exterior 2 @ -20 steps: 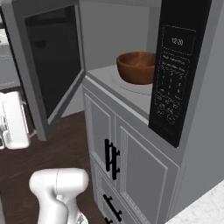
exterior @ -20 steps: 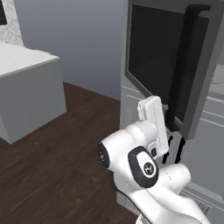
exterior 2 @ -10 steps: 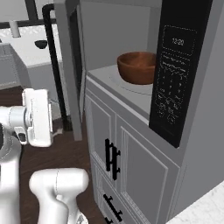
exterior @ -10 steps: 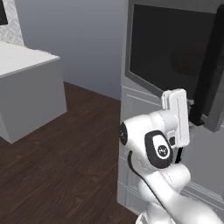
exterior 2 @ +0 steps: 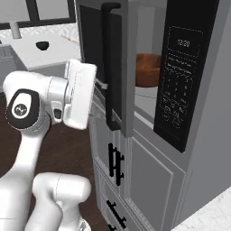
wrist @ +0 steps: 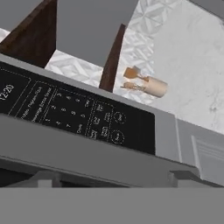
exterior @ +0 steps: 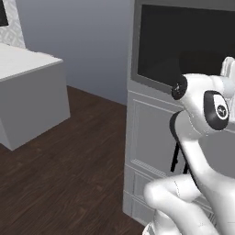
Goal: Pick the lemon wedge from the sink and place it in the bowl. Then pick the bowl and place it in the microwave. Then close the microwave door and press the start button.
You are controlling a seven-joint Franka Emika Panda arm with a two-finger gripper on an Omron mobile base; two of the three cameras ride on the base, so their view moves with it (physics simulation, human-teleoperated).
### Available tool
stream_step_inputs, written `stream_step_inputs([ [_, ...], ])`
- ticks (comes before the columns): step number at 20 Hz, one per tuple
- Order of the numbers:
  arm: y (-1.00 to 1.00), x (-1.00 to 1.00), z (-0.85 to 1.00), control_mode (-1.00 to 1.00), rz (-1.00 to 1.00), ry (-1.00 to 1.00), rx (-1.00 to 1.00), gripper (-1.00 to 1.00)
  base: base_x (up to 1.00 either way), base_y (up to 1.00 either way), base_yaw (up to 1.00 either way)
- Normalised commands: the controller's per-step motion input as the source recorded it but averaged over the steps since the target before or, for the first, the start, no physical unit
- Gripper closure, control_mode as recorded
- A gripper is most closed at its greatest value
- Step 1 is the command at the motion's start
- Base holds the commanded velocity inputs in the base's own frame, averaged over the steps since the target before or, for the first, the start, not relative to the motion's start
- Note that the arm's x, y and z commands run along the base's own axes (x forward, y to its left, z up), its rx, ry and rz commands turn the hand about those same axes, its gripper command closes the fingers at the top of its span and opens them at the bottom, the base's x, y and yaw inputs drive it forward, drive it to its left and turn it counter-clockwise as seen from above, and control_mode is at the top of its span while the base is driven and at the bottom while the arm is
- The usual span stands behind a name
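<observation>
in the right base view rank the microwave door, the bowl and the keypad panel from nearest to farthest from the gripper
1. microwave door: right beside the gripper, nearly shut.
2. bowl: inside the microwave, behind the door.
3. keypad panel: farthest, on the right of the microwave front.

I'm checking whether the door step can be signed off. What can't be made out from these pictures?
- Lemon wedge: right base view, the bowl is half covered by the nearly shut microwave door, so its contents are hidden.
- Gripper fingers: right base view, hidden against the door behind the white hand; open or shut can't be told.
- Start button: hand view, the control panel labels are too small to read.
</observation>
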Motion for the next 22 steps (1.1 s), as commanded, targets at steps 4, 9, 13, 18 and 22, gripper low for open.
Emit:
stream_step_inputs([
  [4,-0.31,0.91,0.05,-1.0,-0.01,0.0,0.18,-1.0,0.0,0.0,0.0],
  [9,-0.27,0.79,0.0,-1.0,0.0,0.0,0.19,-1.0,0.0,0.0,0.0],
  [13,-0.47,0.54,0.0,-1.0,0.0,-0.1,0.24,-1.0,0.0,0.0,0.0],
  [18,-0.53,0.36,-0.07,-1.0,0.0,-0.21,0.25,-1.0,0.0,0.0,0.0],
  [22,0.24,-0.94,-0.86,-1.0,0.0,-0.84,0.16,-1.0,0.0,0.0,0.0],
])
